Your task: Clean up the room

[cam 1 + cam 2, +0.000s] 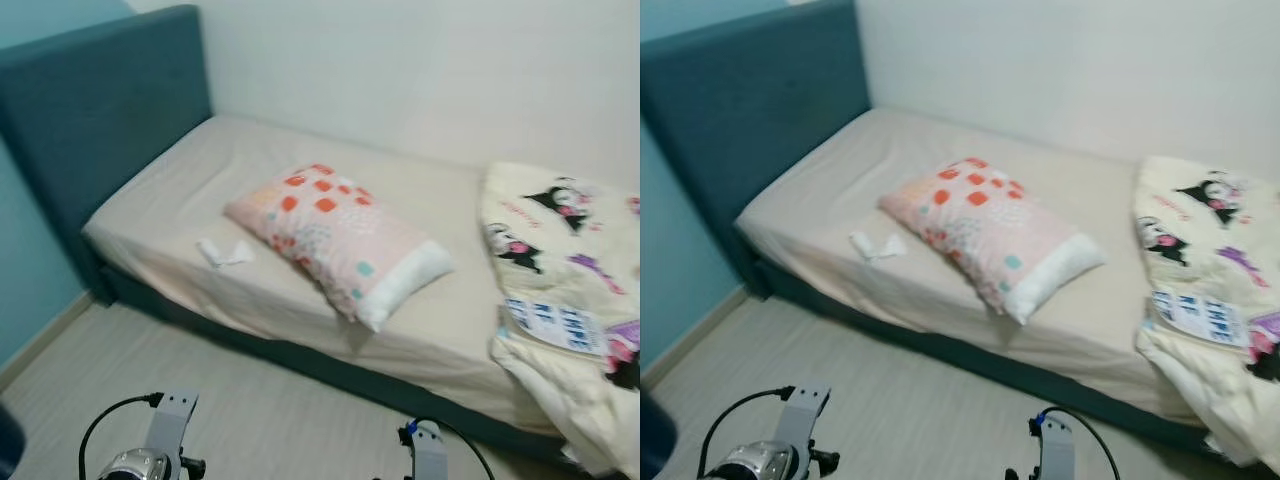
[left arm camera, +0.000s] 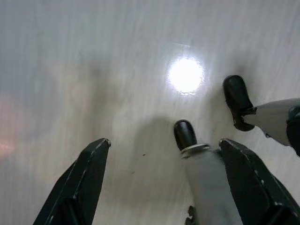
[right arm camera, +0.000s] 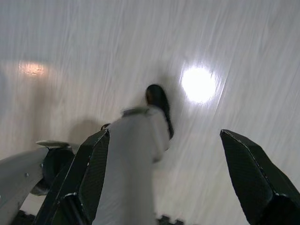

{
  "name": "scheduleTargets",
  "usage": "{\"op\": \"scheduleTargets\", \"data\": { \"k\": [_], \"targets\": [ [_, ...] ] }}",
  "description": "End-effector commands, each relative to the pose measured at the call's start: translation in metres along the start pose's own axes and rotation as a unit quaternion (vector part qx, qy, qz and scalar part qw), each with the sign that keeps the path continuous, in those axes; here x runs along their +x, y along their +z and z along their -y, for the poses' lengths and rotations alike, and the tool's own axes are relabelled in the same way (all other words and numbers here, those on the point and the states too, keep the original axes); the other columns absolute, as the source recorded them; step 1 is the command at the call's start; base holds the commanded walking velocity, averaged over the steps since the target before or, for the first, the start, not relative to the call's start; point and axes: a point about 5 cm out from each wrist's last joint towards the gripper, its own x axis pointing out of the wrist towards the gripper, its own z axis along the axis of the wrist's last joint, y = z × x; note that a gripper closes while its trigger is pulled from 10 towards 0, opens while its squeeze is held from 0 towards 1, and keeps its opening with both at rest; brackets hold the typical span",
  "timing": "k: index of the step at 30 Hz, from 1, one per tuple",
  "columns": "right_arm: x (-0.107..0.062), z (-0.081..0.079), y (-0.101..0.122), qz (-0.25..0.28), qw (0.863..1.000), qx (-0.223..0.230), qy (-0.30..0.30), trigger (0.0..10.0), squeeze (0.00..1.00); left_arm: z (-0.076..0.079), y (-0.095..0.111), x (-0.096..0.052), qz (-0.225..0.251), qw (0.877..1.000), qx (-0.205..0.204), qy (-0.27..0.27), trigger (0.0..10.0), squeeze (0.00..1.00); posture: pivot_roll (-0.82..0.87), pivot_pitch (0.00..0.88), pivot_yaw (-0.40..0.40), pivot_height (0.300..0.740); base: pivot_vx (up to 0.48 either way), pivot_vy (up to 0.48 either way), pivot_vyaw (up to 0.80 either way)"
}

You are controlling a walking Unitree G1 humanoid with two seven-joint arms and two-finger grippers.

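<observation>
Both my arms hung low at the bottom of the frame over pale floor (image 1: 250,400); my left gripper (image 2: 164,183) and right gripper (image 3: 164,178) each had their black fingers spread apart, holding nothing. Beyond them stood the bed (image 1: 200,170) with its teal headboard (image 1: 90,100) at upper left. On the mattress lay a small white crumpled item (image 1: 224,251), a pink patterned pillow (image 1: 335,235) at centre, and a cartoon-print blanket (image 1: 570,300) bunched at the right edge.
</observation>
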Motion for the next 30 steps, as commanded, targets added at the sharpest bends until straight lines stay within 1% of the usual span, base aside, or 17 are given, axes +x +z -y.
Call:
{"op": "scheduleTargets", "data": {
  "k": [1, 2, 5, 12, 16, 21, 23, 26, 30],
  "targets": [
    [-0.0003, 0.0011, -0.0009, -0.002, 1.0, 0.009, 0.0, 10.0, 0.0, 0.0, -0.0028, 0.0002, 0.004, 1.0, -0.015, 0.008, 10.0, 0.0, -0.03, 0.082, -0.04, 0.74, 0.0, 0.0, -0.74],
    [-0.0003, 0.0012, -0.0007, 0.001, 1.0, 0.01, 0.0, 10.0, 0.0, -0.0001, -0.0024, 0.0002, 0.009, 1.0, -0.021, 0.012, 10.0, 0.0, -0.03, 0.082, -0.041, 0.74, 0.0, 0.0, -0.74],
    [-0.0003, 0.0009, -0.0003, 0.006, 1.0, 0.01, 0.001, 10.0, 0.0, -0.0003, -0.0004, 0.0003, 0.03, 0.999, -0.036, 0.025, 10.0, 0.0, -0.03, 0.081, -0.045, 0.74, 0.17, 0.0, 0.0],
    [-0.0002, 0.0001, -0.0006, 0.006, 1.0, 0.004, 0.003, 10.0, 0.0, -0.0009, -0.0001, 0.0002, 0.046, 0.997, -0.053, 0.043, 10.0, 0.0, -0.03, 0.076, -0.046, 0.74, 0.463, 0.0, 0.0],
    [0.0, -0.0009, 0.0007, 0.011, 1.0, -0.011, 0.004, 10.0, 0.0, -0.0003, 0.0004, 0.0, 0.063, 0.995, -0.068, 0.045, 10.0, 0.0, -0.03, 0.072, -0.045, 0.74, 0.48, 0.0, 0.0],
    [0.0002, -0.0023, -0.0001, 0.01, 1.0, -0.013, 0.004, 10.0, 0.0, 0.0016, 0.0028, -0.0005, 0.091, 0.992, -0.081, 0.037, 10.0, 0.0, -0.02, 0.07, -0.046, 0.74, 0.48, 0.0, 0.77],
    [0.0003, -0.0025, -0.0003, 0.01, 1.0, -0.012, 0.005, 10.0, 0.0, 0.0018, 0.0031, -0.0006, 0.095, 0.991, -0.082, 0.036, 10.0, 0.0, -0.03, 0.069, -0.046, 0.74, 0.48, 0.0, 0.65],
    [0.0004, -0.0035, -0.0026, 0.008, 1.0, -0.003, 0.005, 10.0, 0.0, 0.0032, 0.0046, -0.001, 0.109, 0.99, -0.09, 0.027, 10.0, 0.0, -0.03, 0.071, -0.041, 0.74, 0.48, 0.0, 0.0],
    [0.0003, -0.003, -0.0036, 0.007, 1.0, -0.001, 0.002, 10.0, 0.0, 0.0038, 0.0054, -0.0011, 0.115, 0.989, -0.093, 0.023, 10.0, 0.0, -0.04, 0.073, -0.037, 0.74, 0.48, 0.0, 0.0]
  ]
}}
